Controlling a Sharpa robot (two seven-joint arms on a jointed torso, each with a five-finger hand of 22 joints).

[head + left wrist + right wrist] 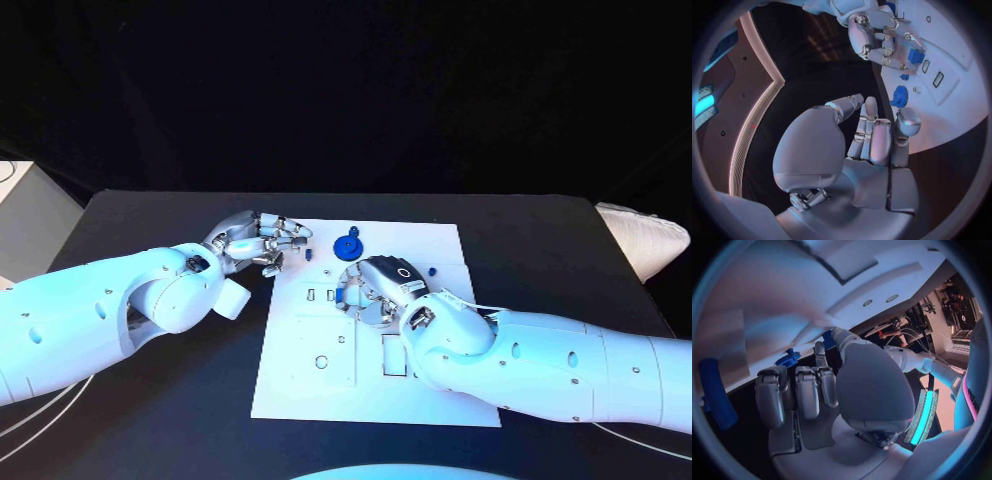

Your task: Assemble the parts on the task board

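The white task board (378, 400) lies mid-surface; a round blue part (348, 246) sits at its 12 o'clock edge. Left hand (261, 240), fingers curled, holds nothing; right hand (387, 290) hovers over the board, grip unclear

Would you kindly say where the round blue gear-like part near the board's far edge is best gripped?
Pinch the round blue gear-like part by its rim from above; it appears to lie flat on the white task board. The left robot hand looks nearer.
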